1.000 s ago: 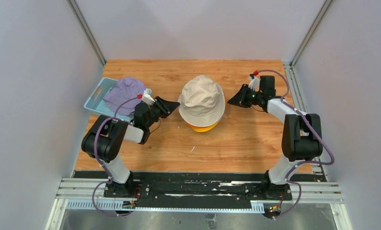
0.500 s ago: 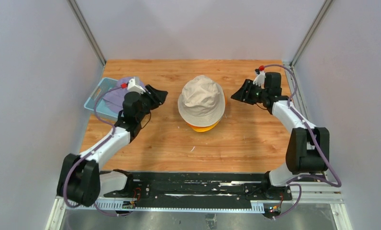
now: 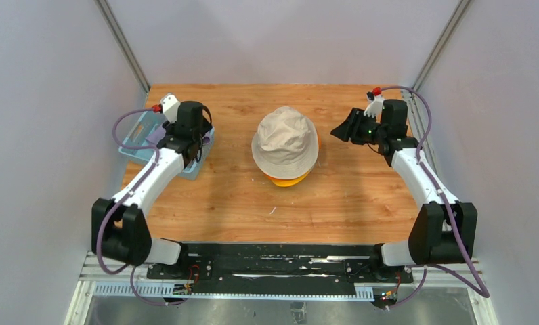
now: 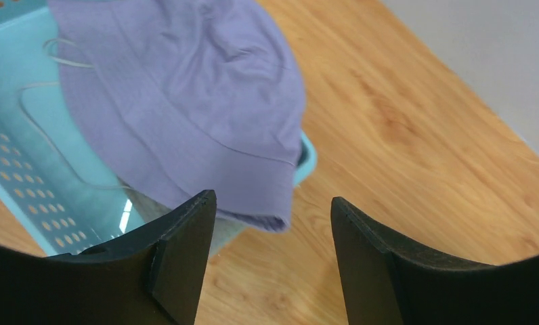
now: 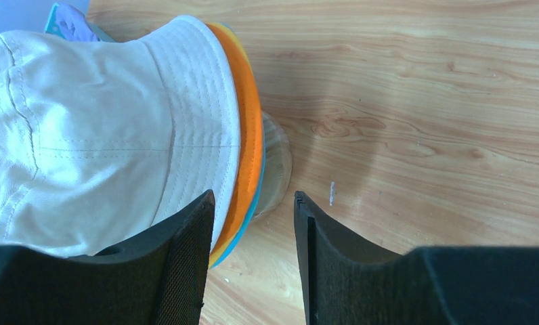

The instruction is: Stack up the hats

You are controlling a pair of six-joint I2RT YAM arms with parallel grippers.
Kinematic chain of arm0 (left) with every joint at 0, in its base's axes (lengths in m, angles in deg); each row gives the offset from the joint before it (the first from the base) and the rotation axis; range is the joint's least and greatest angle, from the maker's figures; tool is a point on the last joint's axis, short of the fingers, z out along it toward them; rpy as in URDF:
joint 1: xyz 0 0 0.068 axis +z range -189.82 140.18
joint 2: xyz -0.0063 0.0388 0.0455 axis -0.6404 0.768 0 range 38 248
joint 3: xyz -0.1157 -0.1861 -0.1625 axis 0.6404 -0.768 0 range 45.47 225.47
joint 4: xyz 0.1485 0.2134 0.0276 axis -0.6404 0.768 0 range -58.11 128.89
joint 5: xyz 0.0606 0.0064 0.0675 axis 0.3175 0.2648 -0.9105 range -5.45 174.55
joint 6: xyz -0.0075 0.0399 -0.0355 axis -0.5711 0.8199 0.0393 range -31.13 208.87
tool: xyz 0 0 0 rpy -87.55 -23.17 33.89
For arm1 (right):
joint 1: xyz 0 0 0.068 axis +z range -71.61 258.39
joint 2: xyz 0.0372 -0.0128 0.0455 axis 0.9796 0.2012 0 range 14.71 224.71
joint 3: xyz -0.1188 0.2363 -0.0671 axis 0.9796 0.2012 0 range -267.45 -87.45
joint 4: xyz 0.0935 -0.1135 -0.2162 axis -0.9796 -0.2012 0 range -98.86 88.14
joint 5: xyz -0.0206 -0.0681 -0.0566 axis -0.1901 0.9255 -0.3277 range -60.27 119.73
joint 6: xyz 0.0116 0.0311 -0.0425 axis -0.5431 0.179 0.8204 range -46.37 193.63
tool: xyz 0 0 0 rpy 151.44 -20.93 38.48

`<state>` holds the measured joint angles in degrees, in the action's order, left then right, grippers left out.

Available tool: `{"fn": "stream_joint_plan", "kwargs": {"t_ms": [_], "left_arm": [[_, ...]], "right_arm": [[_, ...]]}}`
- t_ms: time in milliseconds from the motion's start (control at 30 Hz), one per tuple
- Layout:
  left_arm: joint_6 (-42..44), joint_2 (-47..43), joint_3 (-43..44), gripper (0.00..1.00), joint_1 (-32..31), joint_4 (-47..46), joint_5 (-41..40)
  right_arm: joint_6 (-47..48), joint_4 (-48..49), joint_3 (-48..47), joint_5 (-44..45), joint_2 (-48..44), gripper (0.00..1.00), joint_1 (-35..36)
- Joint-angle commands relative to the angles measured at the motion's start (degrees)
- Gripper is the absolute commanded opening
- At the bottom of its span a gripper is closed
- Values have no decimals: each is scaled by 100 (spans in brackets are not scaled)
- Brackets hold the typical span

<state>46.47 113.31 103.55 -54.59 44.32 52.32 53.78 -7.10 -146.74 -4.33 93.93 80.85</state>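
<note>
Target right now is the lavender hat (image 4: 185, 101). It sits in the light blue basket (image 3: 133, 143) at the upper left of the top view, with its brim spilling over the basket's corner. My left gripper (image 4: 272, 203) hovers just above that brim, jaws spread wide with nothing in them. I'd drop straight down, pinch the overhanging brim rather than the basket wall, then lift high so the floppy fabric clears the rim. In the wrist view the hat's long axis runs upper left to lower right, crown up top, brim toward my fingers. The right gripper (image 5: 253, 200) is partly open and empty, beside the beige hat (image 3: 285, 139) topping the centre pile.
</note>
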Motion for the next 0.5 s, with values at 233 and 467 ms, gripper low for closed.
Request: {"fn": "stream_joint_plan", "kwargs": {"t_ms": [233,467], "left_arm": [[-907,1876,2076,68,825,1502,-588],[-797,2881,3147,69,1106,1675,-491]], "right_arm": [[163,-241,-6,-144,-238,47,-66],[127,-152,82,-215,-258,47,-70]]}}
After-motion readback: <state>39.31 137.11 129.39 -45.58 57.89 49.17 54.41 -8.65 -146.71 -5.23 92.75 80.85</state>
